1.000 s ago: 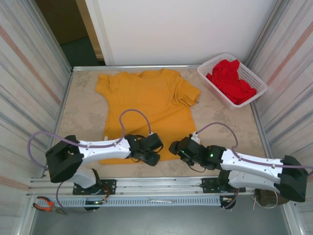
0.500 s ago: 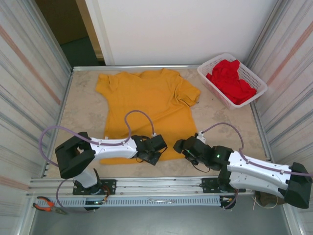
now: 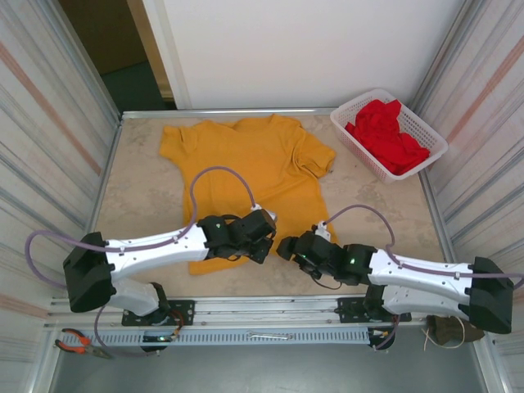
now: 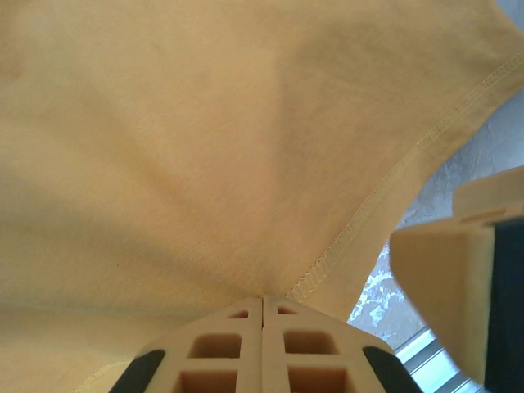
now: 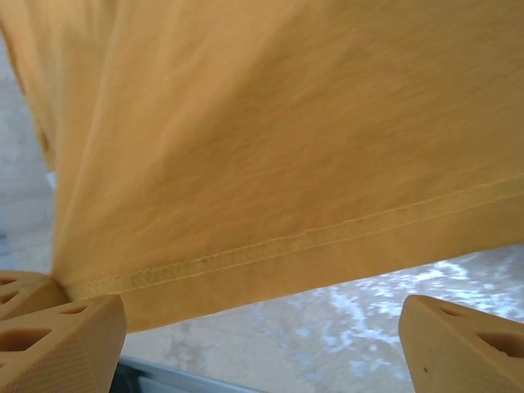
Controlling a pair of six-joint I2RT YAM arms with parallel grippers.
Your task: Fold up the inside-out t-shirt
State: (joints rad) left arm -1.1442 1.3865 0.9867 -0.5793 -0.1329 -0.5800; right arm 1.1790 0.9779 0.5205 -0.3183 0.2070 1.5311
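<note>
Left gripper (image 4: 262,299): pressed together, pinching near hem of inside-out t-shirt (image 3: 246,160). Right gripper (image 5: 262,318): spread wide at same hem, just beside. T-shirt flat on table (image 3: 139,196), collar far side; basket (image 3: 357,105) of red garment (image 3: 389,135) far right.

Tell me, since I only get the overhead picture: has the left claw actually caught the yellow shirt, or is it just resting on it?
Observer: It has caught it. The left wrist camera shows the left gripper shut, with the stitched hem of the t-shirt pinched between its fingers.
Operator: And the right claw?
Observer: Its own camera shows the right gripper open, with the hem lying just ahead of its spread fingers, not clamped.
Operator: What is underneath there?
Observer: Bare marbled table shows just below the hem, in the gap between the two fingers.
</note>
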